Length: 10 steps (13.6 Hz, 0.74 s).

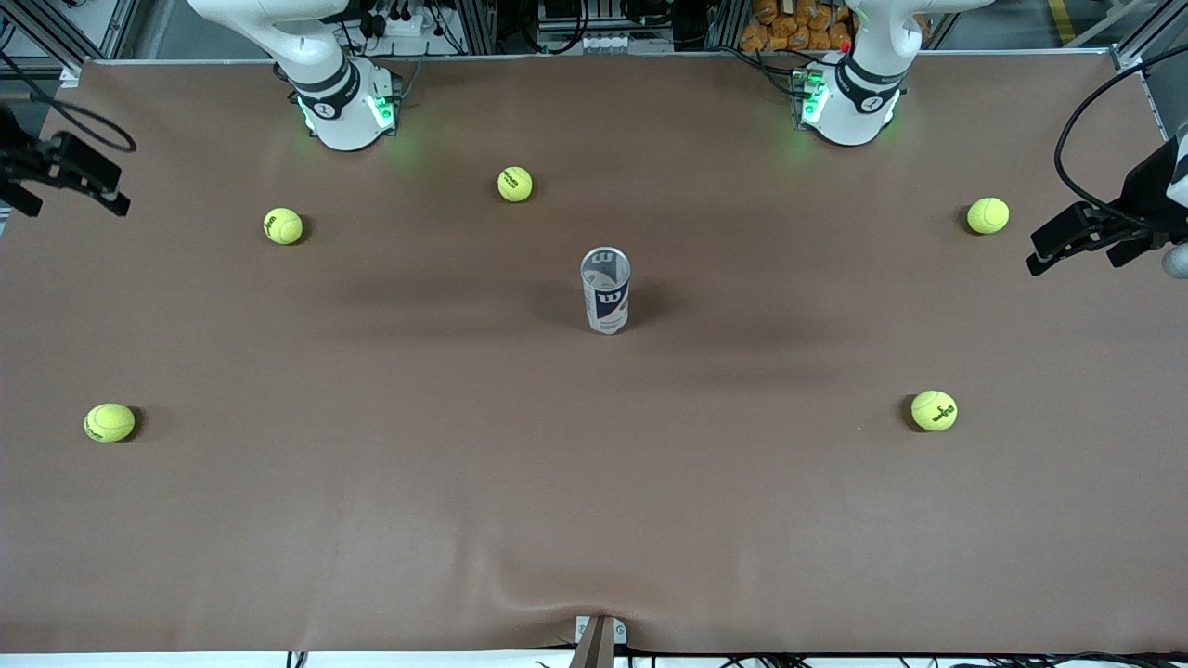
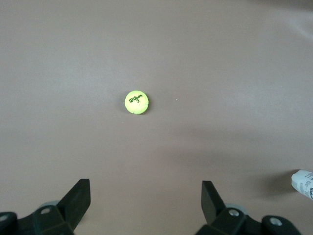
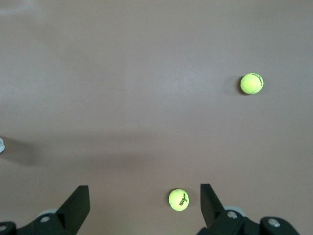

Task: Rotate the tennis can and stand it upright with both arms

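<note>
Slim clear tennis can w/ navy-red label (image 1: 606, 289) stands upright mid-bench, well apart from my left hand (image 2: 145, 201) and right hand (image 3: 145, 203), both spread, empty. I'd stay clear; bumping topples it.

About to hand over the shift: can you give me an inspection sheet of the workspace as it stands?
Surface: brown mat-covered table, a wrinkle at the edge nearest the front camera.
Job's things: clear cylindrical tennis can with red, white and navy label stands upright mid-table, untouched.
Clutter: five yellow-green tennis balls, e.g., scattered.
Grippers: left gripper and right gripper open, empty, waiting above the table ends.
Cables: black cable by the left arm.
Surroundings: aluminium framing along the bases.
</note>
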### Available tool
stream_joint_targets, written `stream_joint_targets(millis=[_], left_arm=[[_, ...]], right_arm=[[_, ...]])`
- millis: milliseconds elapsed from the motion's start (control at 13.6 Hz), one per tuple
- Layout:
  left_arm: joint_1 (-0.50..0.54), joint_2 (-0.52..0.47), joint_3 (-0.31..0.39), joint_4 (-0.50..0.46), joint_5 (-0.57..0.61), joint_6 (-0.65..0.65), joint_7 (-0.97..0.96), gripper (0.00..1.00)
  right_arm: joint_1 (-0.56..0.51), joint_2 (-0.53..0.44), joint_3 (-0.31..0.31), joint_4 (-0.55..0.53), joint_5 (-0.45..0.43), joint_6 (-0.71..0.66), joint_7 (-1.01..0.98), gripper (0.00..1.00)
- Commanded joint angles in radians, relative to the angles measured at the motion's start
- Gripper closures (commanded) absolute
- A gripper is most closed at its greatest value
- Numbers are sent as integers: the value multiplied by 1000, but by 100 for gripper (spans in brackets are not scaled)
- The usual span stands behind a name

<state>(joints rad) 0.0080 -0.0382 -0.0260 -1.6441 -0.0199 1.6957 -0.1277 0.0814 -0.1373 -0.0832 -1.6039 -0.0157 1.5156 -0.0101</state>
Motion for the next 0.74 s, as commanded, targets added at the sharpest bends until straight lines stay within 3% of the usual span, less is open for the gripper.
stream_joint_targets(millis=[0,662], left_arm=[[0,-12,-5,9,6,-25,16,0],[4,-17,-17,6,35,-45,13,0]], right_arm=[[6,-28,0,-33,6,0,-7,0],[3,-25,-1,-33,6,-2,-7,0]])
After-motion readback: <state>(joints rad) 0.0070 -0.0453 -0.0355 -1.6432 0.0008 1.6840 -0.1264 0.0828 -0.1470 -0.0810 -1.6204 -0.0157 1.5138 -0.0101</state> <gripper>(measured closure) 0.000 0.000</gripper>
